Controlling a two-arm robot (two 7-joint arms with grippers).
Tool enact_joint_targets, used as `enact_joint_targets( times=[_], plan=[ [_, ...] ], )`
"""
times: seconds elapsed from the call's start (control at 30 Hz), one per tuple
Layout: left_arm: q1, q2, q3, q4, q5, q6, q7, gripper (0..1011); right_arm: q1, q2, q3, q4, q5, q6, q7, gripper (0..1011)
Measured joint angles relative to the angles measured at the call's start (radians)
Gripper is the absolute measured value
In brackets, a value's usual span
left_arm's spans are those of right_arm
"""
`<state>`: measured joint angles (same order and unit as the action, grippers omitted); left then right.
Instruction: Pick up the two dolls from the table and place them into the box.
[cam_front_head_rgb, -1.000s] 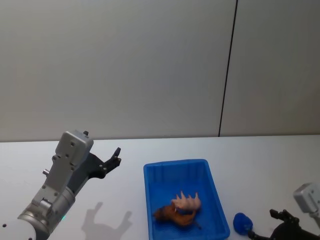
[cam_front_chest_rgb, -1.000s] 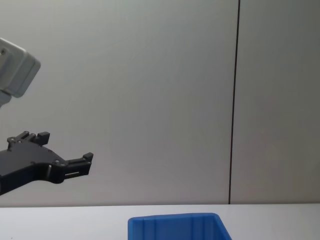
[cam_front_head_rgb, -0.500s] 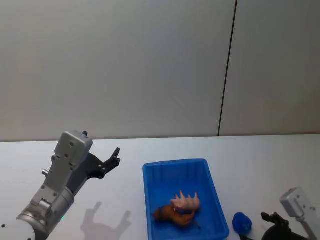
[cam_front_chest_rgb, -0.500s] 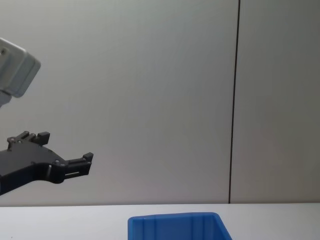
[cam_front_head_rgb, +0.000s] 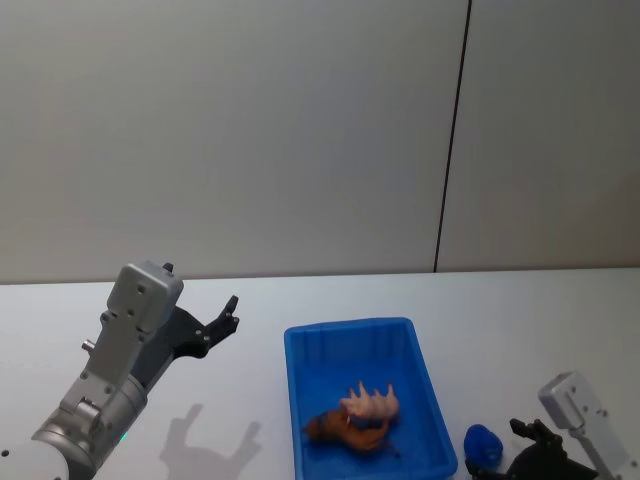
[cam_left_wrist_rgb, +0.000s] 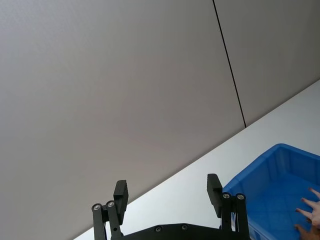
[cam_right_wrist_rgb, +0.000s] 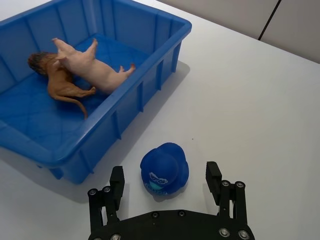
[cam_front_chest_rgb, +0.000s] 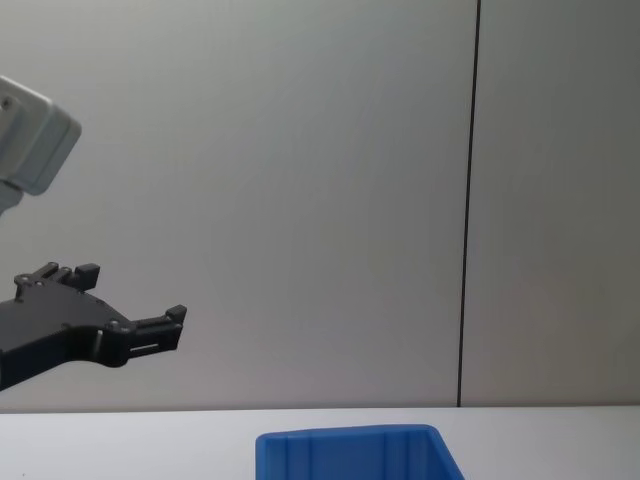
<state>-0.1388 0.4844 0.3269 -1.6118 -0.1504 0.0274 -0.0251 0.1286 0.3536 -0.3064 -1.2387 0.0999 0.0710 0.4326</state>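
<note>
The blue box (cam_front_head_rgb: 368, 396) sat on the white surface (cam_front_head_rgb: 250, 300), a little right of the middle. Inside it lay a pink pig toy (cam_right_wrist_rgb: 95, 64) and a brown lion toy (cam_right_wrist_rgb: 57, 80), touching each other, near the close end of the box. So one doll looked done already, if the pair counts as one. A small round blue doll (cam_right_wrist_rgb: 164, 168) sat on the surface just to the right of the box, near its close corner. It was not in the box yet. The right gripper (cam_right_wrist_rgb: 165, 184) was low, just beside that blue doll, with its fingers spread wide and nothing in them. A second before, this gripper was farther to the right and nearer the edge of the head view. It had since slid left, closer to the blue doll, and the doll now sat between its two fingers in the right wrist view. That likely meant it was lining up to grab the last doll. The left gripper (cam_left_wrist_rgb: 167, 196) hung up in the air on the left, well away from the box, fingers apart and empty, and it had not moved.
</note>
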Motion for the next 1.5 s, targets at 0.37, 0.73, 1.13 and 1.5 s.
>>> enact_joint_targets(
  times=[0.37, 0.73, 1.13, 1.5],
  plan=[
    [0.000, 0.000, 0.000, 0.000, 0.000, 0.000, 0.000, 1001, 0.043, -0.030, -0.011, 0.073, -0.003, 0.000, -0.007, 856],
    [0.000, 0.000, 0.000, 0.000, 0.000, 0.000, 0.000, 1001, 0.079, -0.052, -0.015, 0.138, 0.018, -0.004, 0.001, 551],
    [0.000, 0.000, 0.000, 0.000, 0.000, 0.000, 0.000, 1001, 0.092, -0.057, -0.011, 0.136, 0.035, -0.013, -0.009, 455],
    [0.000, 0.000, 0.000, 0.000, 0.000, 0.000, 0.000, 1001, 0.072, -0.042, 0.001, 0.032, 0.046, -0.034, -0.031, 390]
  ],
)
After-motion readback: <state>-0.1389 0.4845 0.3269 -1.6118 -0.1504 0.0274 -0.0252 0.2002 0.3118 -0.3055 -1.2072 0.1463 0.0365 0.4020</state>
